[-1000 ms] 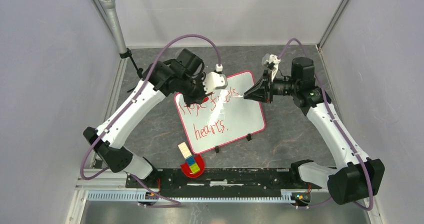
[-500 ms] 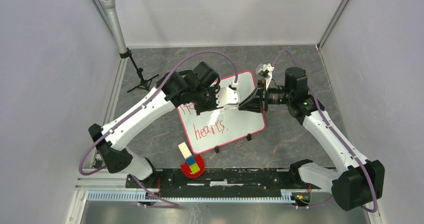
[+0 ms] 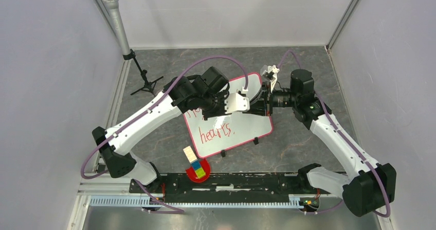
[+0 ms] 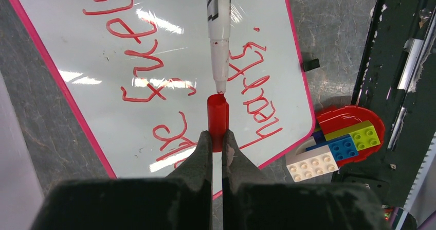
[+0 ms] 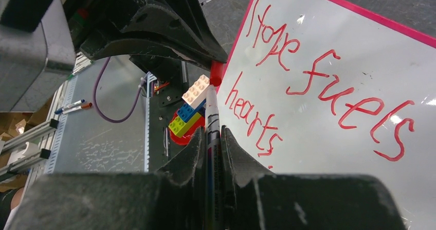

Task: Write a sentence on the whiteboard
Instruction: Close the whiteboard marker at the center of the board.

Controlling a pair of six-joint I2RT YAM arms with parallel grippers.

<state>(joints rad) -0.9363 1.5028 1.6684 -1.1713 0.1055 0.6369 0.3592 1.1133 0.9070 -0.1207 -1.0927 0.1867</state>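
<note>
Top external view has the whiteboard point(image 3: 247, 124) lying flat on the grey table point(image 3: 301, 150), turned at an angle, roughly in the middle between the two arms. It's a glossy white rectangle with rounded corners and a thin red-pink border. "Hope fuels hearts." is written on it in red, over two lines, and ceiling lights glare off the surface.

Count, as far as I can see:
- one whiteboard
- two small black clips point(image 3: 255, 141), both on its near edge
- one marker point(image 4: 218, 32), white barrel with black print and a red tip
- one red cap point(image 4: 217, 118)
- one red rounded base point(image 4: 355, 121) on the table just off the board's near corner, carrying three bricks point(image 4: 343, 145) I can make out (white, blue, lime)
- one microphone point(image 3: 117, 21) on a little tripod in the far left corner

Both claws meet above the far right part of the board, so the board sits right under them, with the writing showing below the fingers in both wrist views. The left claw point(image 4: 216, 134) is pinched tight on the lower end of the red cap, open end pointing away from it. The right claw point(image 5: 212, 132) is clamped on the marker barrel, jaws only as far apart as the barrel is wide. The marker tip sits right at the cap's mouth; I can't tell whether it's actually inside. Neither claw touches the board, and the marker tip is off it too.
</note>
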